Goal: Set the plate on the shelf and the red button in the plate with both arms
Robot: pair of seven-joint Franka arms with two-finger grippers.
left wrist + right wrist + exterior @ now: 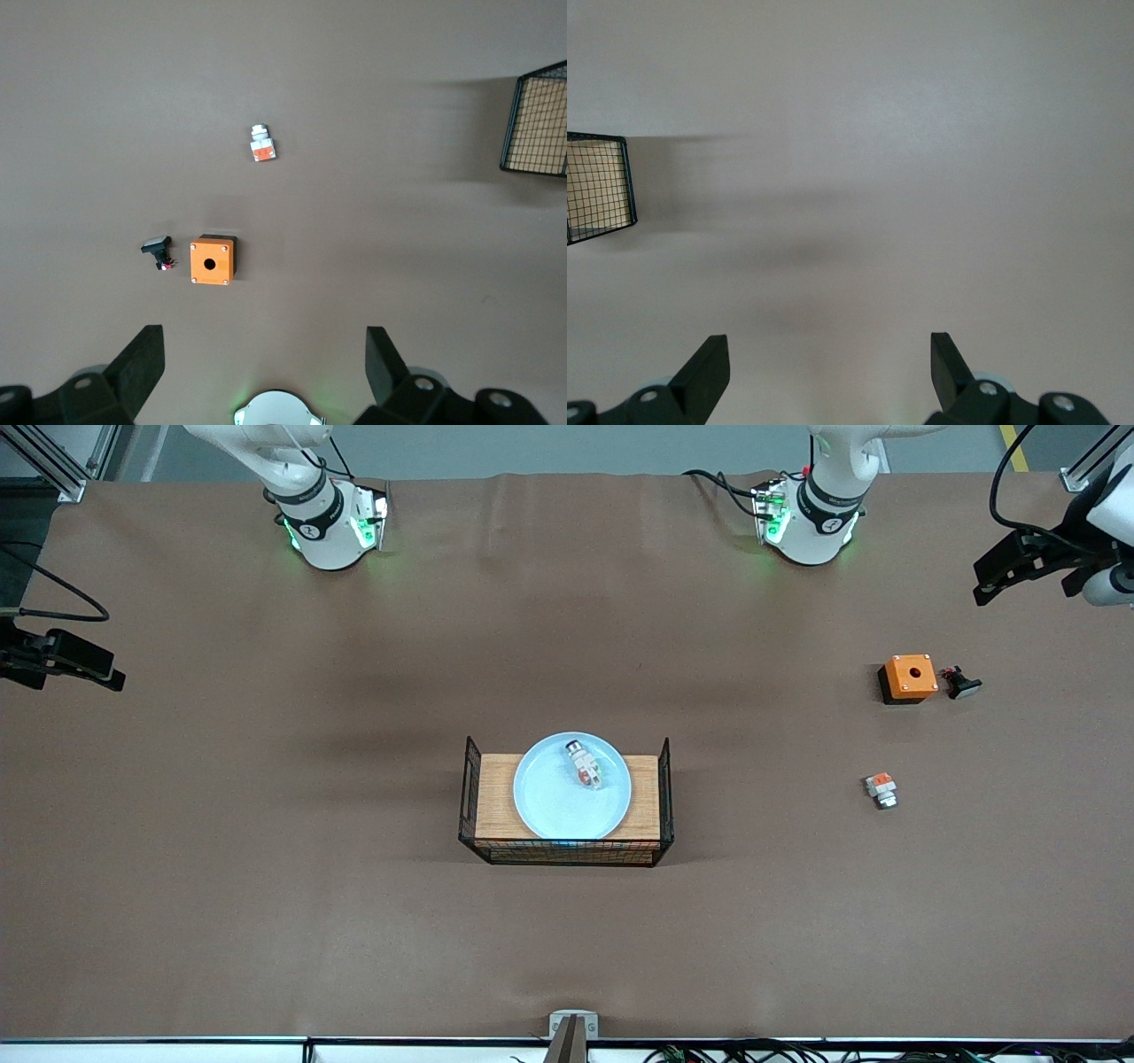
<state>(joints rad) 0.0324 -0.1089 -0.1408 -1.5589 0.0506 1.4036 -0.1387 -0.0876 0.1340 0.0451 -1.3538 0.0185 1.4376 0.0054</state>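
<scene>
Tray [496, 797] with wire ends sits mid-bench, carrying the plate [558, 802]; the red button [585, 765] lies on the plate's farther part. Plate looks rigid, slick, probably breakable: take the rim; button's tiny and light, pinch its long sides. Left pincer [266, 354] is spread above the orange box [213, 259], black part [158, 251] and white block [261, 142], right pincer [830, 354] spread over bare bench, the left moving, the right still, nothing obstructing.

1 plate [567, 802]; 1 red button [585, 765]; 1 tray [496, 797]; 1 orange box [910, 677]; 1 white block [881, 788]; 1 black knob [960, 683]
</scene>
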